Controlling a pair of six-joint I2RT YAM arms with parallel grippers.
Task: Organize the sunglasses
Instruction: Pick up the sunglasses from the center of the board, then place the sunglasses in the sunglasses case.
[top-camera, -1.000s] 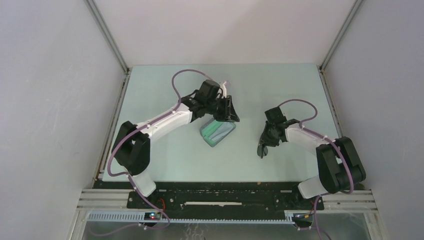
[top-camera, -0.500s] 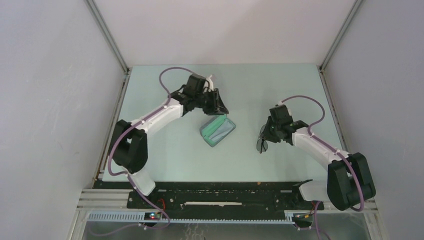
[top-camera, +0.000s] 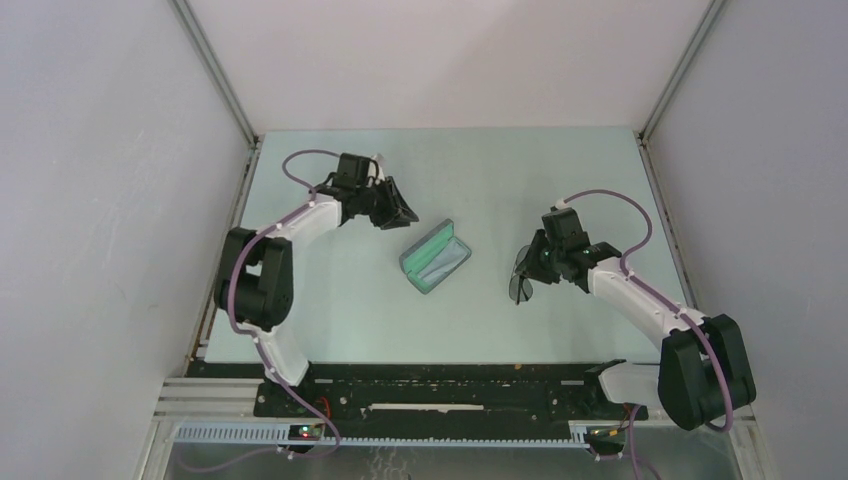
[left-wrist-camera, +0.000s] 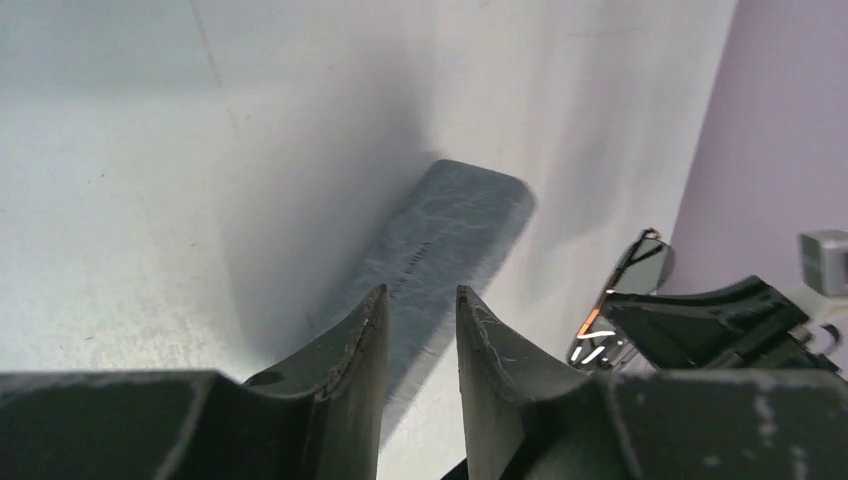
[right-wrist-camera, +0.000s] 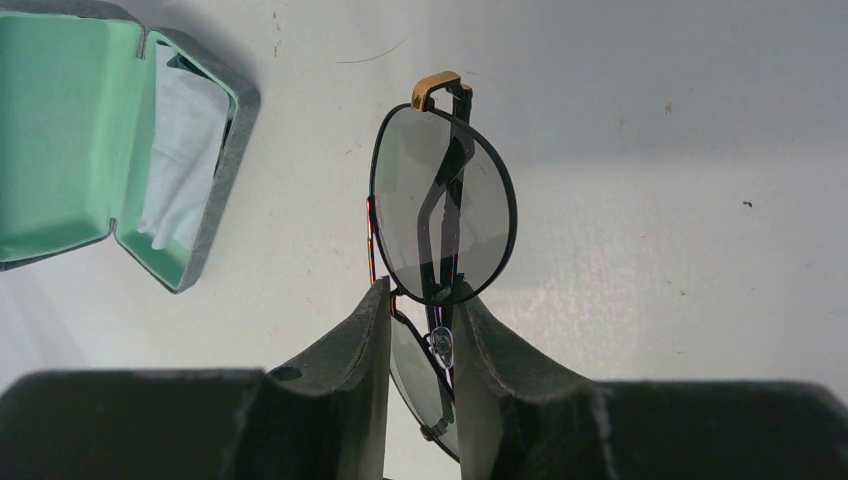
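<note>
You see the right fingers (right-wrist-camera: 350, 350) pinching the sunglasses (right-wrist-camera: 440, 205) at the bridge, over the worktop (right-wrist-camera: 700, 120). Near them, to the left, the case (top-camera: 436, 257) lies open. Farther back, the left fingers (left-wrist-camera: 350, 360) stand slightly apart, holding nothing.

and here's the tally, folks: one pair of sunglasses (right-wrist-camera: 443, 205), just the one. one case (top-camera: 435, 256), lying open, so that's two halves on show (both lined in mint green). one pale cloth (right-wrist-camera: 185, 150) tucked inside it. one table (top-camera: 500, 330). two arms, the left arm (top-camera: 305, 218) and the right arm (top-camera: 640, 297), and two grippers to match, the left gripper (left-wrist-camera: 418, 300) and the right gripper (right-wrist-camera: 420, 295), two fingers (right-wrist-camera: 340, 380) apiece, four in all.
</note>
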